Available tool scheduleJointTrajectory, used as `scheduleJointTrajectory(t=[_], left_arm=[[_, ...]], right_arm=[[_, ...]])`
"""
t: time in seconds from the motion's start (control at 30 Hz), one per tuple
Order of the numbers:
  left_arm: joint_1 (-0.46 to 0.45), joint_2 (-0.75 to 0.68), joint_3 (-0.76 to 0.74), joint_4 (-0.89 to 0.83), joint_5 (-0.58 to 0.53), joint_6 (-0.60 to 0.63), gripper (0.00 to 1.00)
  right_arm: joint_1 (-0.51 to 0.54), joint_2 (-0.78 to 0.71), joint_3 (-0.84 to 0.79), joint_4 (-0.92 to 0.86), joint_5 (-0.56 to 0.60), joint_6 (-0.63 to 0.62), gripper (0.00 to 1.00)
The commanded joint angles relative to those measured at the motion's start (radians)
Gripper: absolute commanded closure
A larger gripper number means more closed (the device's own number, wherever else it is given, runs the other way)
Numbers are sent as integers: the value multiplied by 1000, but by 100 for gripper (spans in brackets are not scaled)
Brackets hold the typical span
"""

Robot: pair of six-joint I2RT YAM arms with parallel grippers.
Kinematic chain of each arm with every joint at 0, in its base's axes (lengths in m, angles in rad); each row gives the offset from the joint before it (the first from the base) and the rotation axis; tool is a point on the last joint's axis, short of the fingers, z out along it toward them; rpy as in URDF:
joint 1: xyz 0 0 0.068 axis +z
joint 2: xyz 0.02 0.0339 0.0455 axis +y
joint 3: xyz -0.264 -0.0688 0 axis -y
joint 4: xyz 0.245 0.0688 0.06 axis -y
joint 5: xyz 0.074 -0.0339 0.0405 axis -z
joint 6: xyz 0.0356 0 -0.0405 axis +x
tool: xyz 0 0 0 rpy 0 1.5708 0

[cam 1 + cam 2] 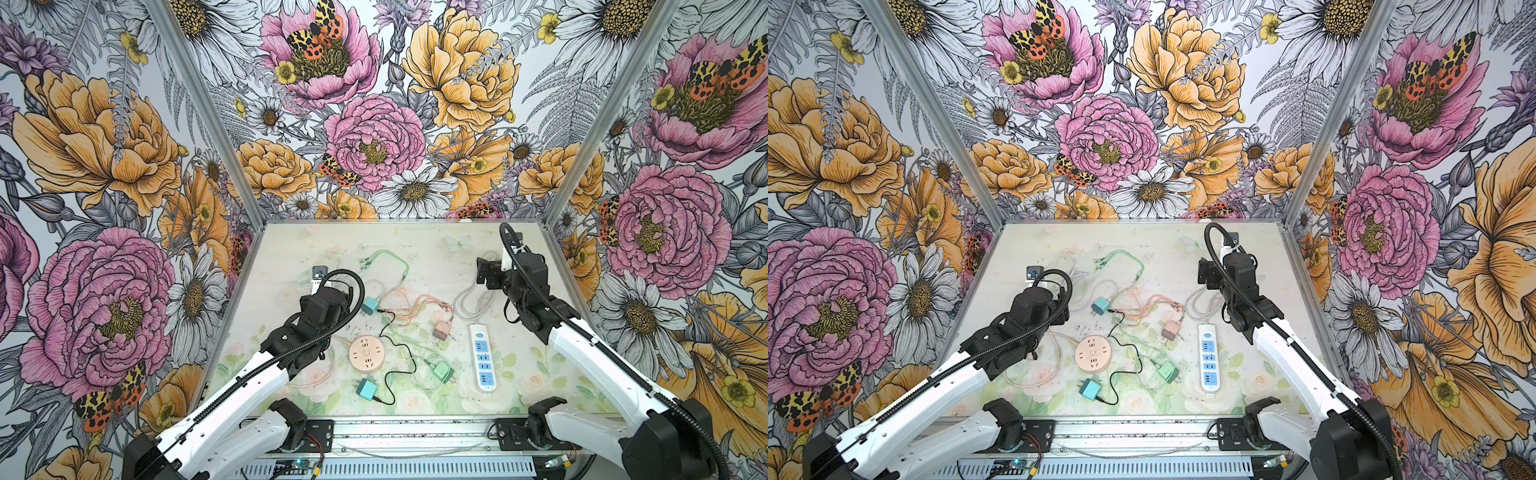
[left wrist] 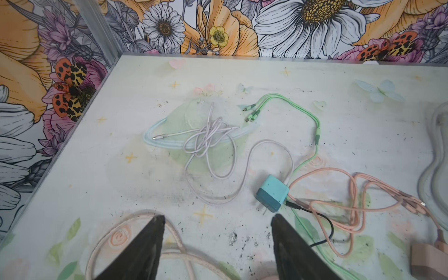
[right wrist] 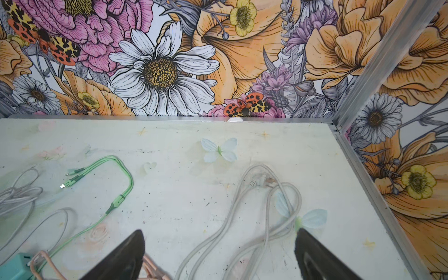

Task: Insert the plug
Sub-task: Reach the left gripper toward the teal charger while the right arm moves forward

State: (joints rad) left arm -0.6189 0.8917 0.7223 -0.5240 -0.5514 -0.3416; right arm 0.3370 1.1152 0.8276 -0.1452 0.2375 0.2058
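- Floral wallpaper (image 1: 374, 124) closes in three sides of a pale, faintly flower-printed tabletop (image 1: 436, 245) strewn with cables.
- Well above that surface, the left gripper (image 2: 218, 218) has its black fingers spread apart, with only bare table between them; it grasps nothing.
- Just beyond one fingertip, the teal cube-shaped charger plug (image 2: 272, 191) lies on its side with its metal prongs nearest that finger, and a thin grey-white cable (image 2: 315, 213) enters its side.
- Beside the left arm sits a round pink socket hub (image 1: 366, 353); a long white power strip with blue outlets (image 1: 483, 357) lies to the right.
- Between them lie a pink charger plug (image 1: 441, 329) and a mint-green charger plug (image 1: 442, 371); a second teal plug (image 1: 366, 389) lies nearer the front edge.
- Farther back, the right gripper (image 3: 219, 232) is spread wide and empty above a looped grey-white cord (image 3: 266, 206).
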Motion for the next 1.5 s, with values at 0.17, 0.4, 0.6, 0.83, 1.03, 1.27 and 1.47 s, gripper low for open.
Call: scheduleJointTrajectory(t=[0.17, 0.4, 0.6, 0.83, 1.03, 1.27, 1.47], left_arm=[[-4, 26, -8, -39, 142, -27, 35], [-2, 83, -15, -20, 162, -9, 33], [33, 221, 15, 1, 305, 3, 33], [61, 391, 67, 52, 391, 24, 36], [86, 491, 114, 102, 422, 72, 36], [142, 651, 209, 128, 446, 132, 35], [146, 748, 266, 144, 481, 165, 35]], right_arm=[[66, 32, 17, -33, 43, 24, 3], [102, 73, 38, -76, 32, 15, 3], [110, 69, 46, -75, 15, 15, 3], [110, 65, 38, -75, 5, 7, 3], [110, 33, 12, -77, 7, -23, 2], [110, 28, -11, -78, 3, -29, 2], [111, 53, -24, -78, 6, -32, 2]])
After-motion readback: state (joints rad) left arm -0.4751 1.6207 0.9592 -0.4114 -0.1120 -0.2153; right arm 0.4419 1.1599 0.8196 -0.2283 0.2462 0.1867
